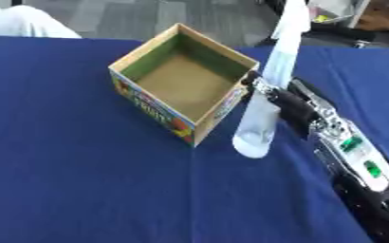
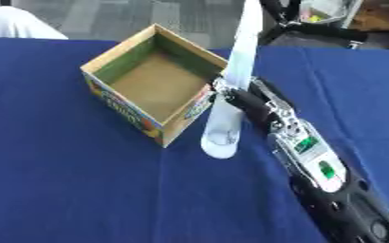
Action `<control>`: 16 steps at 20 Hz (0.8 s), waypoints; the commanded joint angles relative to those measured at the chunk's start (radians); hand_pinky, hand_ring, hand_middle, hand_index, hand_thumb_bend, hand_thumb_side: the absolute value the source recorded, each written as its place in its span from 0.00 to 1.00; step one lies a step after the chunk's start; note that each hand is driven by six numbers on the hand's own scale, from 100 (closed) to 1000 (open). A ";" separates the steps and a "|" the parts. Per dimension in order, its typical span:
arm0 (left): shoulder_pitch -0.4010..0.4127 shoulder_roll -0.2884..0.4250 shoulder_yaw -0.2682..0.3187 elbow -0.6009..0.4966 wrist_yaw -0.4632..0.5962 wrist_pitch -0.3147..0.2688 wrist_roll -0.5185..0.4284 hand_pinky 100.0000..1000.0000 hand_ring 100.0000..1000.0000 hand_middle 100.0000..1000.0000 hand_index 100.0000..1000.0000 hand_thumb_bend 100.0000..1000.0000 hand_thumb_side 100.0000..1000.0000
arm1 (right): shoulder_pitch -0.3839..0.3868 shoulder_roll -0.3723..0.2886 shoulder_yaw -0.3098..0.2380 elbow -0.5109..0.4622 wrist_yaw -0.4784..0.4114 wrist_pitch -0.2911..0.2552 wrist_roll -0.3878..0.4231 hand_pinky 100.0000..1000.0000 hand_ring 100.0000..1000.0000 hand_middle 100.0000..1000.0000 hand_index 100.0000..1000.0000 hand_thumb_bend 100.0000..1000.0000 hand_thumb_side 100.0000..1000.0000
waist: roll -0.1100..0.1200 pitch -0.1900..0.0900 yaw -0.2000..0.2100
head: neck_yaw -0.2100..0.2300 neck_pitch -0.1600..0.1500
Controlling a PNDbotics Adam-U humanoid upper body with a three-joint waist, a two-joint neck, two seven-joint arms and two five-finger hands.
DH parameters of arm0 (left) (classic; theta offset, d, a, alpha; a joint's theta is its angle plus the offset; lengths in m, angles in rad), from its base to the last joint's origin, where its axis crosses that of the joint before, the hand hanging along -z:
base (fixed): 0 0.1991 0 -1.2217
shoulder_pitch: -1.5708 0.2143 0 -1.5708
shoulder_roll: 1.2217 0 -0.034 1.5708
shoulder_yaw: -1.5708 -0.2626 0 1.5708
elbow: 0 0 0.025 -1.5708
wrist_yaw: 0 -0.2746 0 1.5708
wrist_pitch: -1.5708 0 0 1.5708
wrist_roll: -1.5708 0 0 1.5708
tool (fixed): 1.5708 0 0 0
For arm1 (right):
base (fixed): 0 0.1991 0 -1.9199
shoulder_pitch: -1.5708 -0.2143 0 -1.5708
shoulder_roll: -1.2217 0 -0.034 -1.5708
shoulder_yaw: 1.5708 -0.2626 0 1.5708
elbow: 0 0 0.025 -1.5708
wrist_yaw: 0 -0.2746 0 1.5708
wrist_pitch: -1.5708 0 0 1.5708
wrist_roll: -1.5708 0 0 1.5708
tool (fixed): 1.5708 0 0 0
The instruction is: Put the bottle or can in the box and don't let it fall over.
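- One tall, pale, see-through bottle [image 1: 266,102] is held in the air just right of the box [image 1: 184,81], tilted so its top leans away toward the far edge and its base comes toward the camera.
- Its base hangs above the blue tabletop [image 1: 81,180], near the box's near-right corner; whether the bottle touches the box wall cannot be told.
- Around its middle the right hand [image 2: 249,105] is clamped, its dark fingers curled round the bottle from the right side.
- Behind the hand, the right arm runs down to the lower right corner, black and silver with small green patches.
- Open at the top, the box is cardboard with a brown floor, green inner walls and bright printed sides, and it sits on the tabletop.
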 commanded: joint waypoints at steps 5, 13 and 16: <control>-0.007 0.016 0.011 -0.017 0.000 -0.001 -0.003 0.94 1.00 1.00 0.78 0.30 0.58 | -0.012 -0.029 -0.021 -0.050 -0.017 -0.039 -0.016 0.74 0.53 0.63 0.14 0.00 0.41 | 0.003 -0.018 0.000 | -0.004 -0.010; -0.002 0.019 0.013 -0.017 -0.001 -0.002 0.001 0.94 1.00 1.00 0.78 0.30 0.58 | -0.019 -0.057 -0.046 -0.094 -0.080 -0.064 -0.040 0.75 0.52 0.62 0.13 0.00 0.41 | 0.001 -0.026 -0.004 | 0.000 -0.019; -0.001 0.020 0.014 -0.018 -0.001 -0.002 0.005 0.94 1.00 1.00 0.78 0.30 0.58 | -0.033 -0.084 -0.056 -0.122 -0.111 -0.070 -0.050 0.74 0.51 0.60 0.13 0.00 0.41 | -0.001 -0.031 -0.007 | -0.003 -0.018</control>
